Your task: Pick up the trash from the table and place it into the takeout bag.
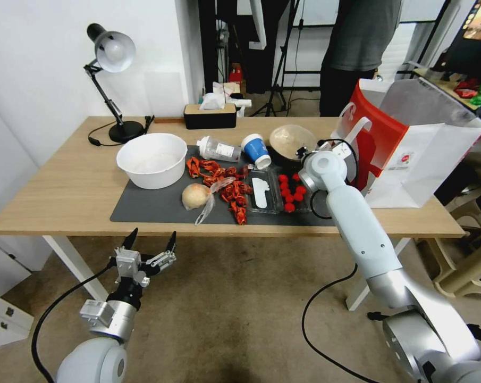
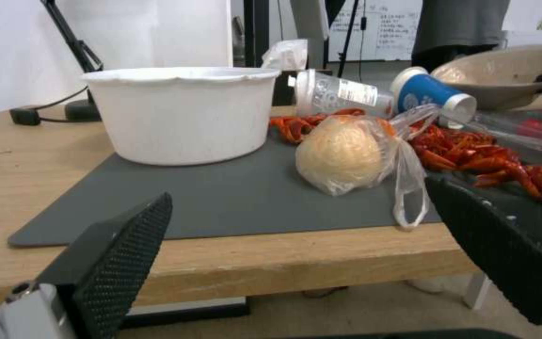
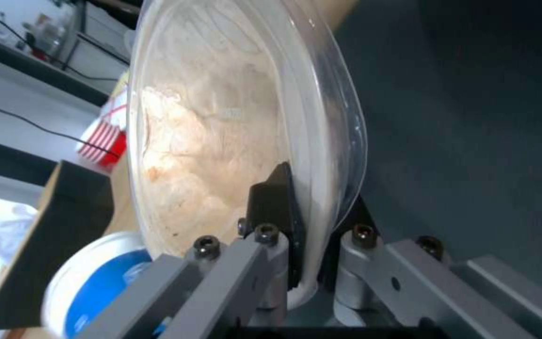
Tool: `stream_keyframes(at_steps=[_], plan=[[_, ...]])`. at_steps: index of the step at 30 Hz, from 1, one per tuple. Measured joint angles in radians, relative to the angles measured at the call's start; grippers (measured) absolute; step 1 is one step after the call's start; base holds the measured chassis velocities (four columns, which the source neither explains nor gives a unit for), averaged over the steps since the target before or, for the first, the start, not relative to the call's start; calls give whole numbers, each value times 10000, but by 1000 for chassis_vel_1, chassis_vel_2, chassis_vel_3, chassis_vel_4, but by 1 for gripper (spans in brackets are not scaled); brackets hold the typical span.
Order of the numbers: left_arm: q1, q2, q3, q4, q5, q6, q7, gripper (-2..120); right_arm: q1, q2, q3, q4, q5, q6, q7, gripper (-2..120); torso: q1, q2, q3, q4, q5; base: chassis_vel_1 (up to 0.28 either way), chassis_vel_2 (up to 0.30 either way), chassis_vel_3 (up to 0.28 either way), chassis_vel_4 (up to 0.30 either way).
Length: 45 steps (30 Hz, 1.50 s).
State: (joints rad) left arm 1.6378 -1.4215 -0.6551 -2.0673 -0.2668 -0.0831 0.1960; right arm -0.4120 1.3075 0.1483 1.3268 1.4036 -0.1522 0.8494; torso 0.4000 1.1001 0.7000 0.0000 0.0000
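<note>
On the table (image 1: 65, 191) with its dark mat (image 1: 144, 205), my right gripper (image 3: 312, 202) is shut on the rim of the beige pulp bowl (image 1: 290, 139) (image 3: 221, 141), which stands tilted beside the red-and-white takeout bag (image 1: 405, 154). A blue-and-white cup (image 1: 256, 150) (image 2: 431, 94) and a clear bottle (image 1: 218, 149) (image 2: 340, 92) lie just left of the bowl. The beige lump in a clear bag (image 1: 196, 196) (image 2: 346, 155) rests near the mat's front. My left gripper (image 1: 152, 236) (image 2: 308, 245) hangs open in front of the table's front edge, facing that lump.
Red scraps (image 1: 219, 181) and a clear tray of red balls (image 1: 290, 191) lie mid-mat. A white bowl (image 1: 151, 159) stands at the mat's left. A desk lamp (image 1: 112, 53) and a tissue box (image 1: 209, 114) are at the back. A person stands behind the table.
</note>
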Motion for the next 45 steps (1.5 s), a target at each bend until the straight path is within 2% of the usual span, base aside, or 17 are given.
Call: stream_keyframes(at_steps=[7,13,22,26,29,31,32,35,37,40,41,42,43,45], plan=[[-27,14,48,6,-1,-4,-20,100,-116,-273,-195,394,-633,77,-585,2,0,0,0,0,0,0,0,0,0],[-18,39,71,0,4,-6,-125,100,-250,-746,-737,968,-2350,248,-2050,2,0,0,0,-1,0,0,0,0,0],[-3,21,69,-39,5,-6,-212,100,-225,-1053,-1215,1538,-3834,337,-3092,2,-1,0,0,0,1,0,0,0,0],[9,12,21,-54,1,-21,-226,100,-256,-1206,-1301,2082,-5101,874,-3615,2,0,-1,0,2,1,0,0,0,0],[17,8,1,-62,-2,-40,-228,100,-273,-1301,-1290,2456,-5597,1028,-3629,2,-1,-2,-1,-1,-1,0,0,0,0],[55,-12,-7,-119,4,-108,-228,100,-385,-1583,-1133,3177,-6613,1060,-3216,2,-1,-2,-1,4,-3,0,0,0,0],[55,-12,-7,-119,4,-108,-228,100,-385,-1583,-1133,3177,-6613,1060,-3216,2,-1,-2,-1,4,-3,0,0,0,0],[70,-35,2,-219,11,-112,-228,100,-825,-2037,-545,3987,-7813,831,-2496,2,-1,-2,-1,0,3,0,0,0,0],[67,-35,8,-219,13,-112,-228,100,-978,-2220,-236,4201,-8055,761,-2348,2,-1,-2,-1,-3,4,0,0,0,0],[61,-32,37,-207,17,-112,-225,100,-1167,-2621,274,4513,-8189,580,-2110,2,-1,-2,-1,-1,2,0,0,0,0],[57,-29,56,-178,23,-112,-225,100,-1222,-2870,533,4636,-8084,406,-1929,2,-2,-2,0,-1,3,0,0,0,0],[27,-23,124,-95,41,-112,-217,100,-1290,-3583,1016,4843,-7607,-50,-1503,2,-2,-2,-1,-2,1,0,0,0,0],[27,-23,124,-95,41,-112,-217,100,-1290,-3583,1016,4843,-7607,-50,-1503,2,-2,-2,-1,-2,1,0,0,0,0],[-5,-16,181,-63,34,-99,-212,100,-1347,-4048,1254,4964,-7193,-298,-1253,2,-2,-2,-1,-2,0,0,0,0,0]])
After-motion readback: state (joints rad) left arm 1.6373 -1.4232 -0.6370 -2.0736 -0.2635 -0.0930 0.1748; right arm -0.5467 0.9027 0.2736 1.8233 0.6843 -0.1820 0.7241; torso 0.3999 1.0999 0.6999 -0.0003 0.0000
